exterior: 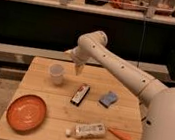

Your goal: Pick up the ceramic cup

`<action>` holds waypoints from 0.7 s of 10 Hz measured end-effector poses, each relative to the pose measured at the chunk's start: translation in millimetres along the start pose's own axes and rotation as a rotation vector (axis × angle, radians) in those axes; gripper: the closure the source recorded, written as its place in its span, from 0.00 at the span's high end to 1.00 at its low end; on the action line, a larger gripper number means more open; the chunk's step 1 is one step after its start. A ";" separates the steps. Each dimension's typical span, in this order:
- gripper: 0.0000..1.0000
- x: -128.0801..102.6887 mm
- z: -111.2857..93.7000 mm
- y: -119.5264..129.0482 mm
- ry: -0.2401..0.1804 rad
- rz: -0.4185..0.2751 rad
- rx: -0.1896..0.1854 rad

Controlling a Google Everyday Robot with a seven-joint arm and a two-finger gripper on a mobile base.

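Note:
The ceramic cup (56, 73) is a small white handleless cup standing upright on the wooden table (40, 127) near its back left. My gripper (77, 70) hangs from the white arm just right of the cup, above the table's back edge, apart from the cup.
An orange plate (26, 112) lies at the front left. A dark flat packet (80, 93) and a blue sponge (109, 98) lie mid-table. A white bottle with a label (87, 130) and an orange carrot-like item (121, 136) lie at the front right. Shelving stands behind.

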 end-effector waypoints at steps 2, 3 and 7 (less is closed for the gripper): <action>0.80 -6.3 13.3 -1.6 -0.025 -0.023 -0.033; 0.80 -10.6 20.2 -2.7 -0.036 -0.036 -0.048; 0.80 -23.2 48.4 0.8 -0.074 -0.074 -0.105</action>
